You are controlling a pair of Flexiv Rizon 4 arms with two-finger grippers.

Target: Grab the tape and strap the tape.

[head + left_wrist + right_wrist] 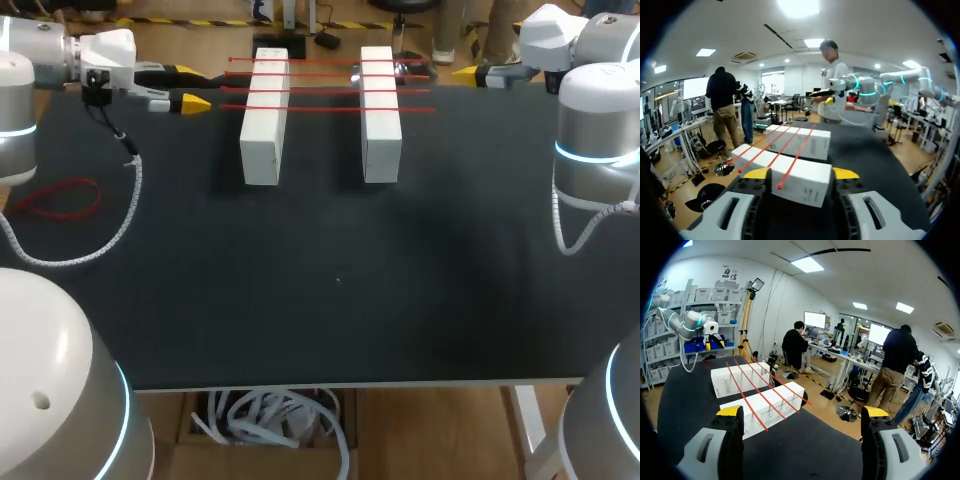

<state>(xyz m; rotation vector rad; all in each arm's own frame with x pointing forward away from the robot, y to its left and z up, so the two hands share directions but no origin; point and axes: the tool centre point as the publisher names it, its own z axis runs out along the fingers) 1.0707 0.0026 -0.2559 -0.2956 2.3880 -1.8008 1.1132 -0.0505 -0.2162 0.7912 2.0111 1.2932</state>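
Four thin red tape strips (330, 90) lie side by side across two white blocks at the far part of the black surface (330, 280). One is the left block (263, 125) and one is the right block (381, 120). The left hand (195, 87) is open and holds nothing, just left of the strips. The right hand (467, 73) is open too, just right of them. A red loop (60, 197) lies at the left of the surface.
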